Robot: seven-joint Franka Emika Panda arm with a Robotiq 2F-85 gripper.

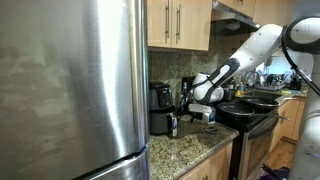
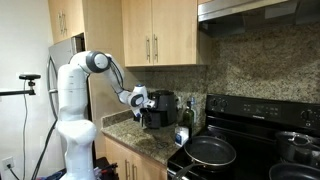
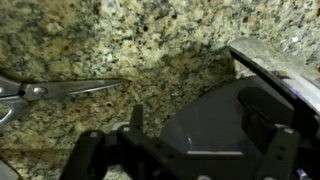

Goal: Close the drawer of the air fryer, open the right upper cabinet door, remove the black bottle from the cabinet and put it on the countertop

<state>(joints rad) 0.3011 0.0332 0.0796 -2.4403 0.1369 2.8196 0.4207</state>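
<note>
Hovering: hand (image 3: 188, 152) spread | air fryer (image 2: 162, 108) black, boxy | countertop (image 3: 120, 40) speckled granite

1. You're in a home kitchen
2. You can see a steel fridge (image 1: 70, 80), wooden wall cabinets (image 2: 160, 35) and a granite countertop (image 1: 185, 150)
3. A black stove (image 2: 260, 108) with pans (image 2: 212, 151) on it stands under a hood (image 2: 255, 10)

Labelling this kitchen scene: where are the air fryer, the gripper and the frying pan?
air fryer (image 2: 164, 106), in an exterior view, its black front.
gripper (image 3: 190, 135), wrist view, midway between open fingertips.
frying pan (image 2: 210, 152), in an exterior view, its inner base.
</note>
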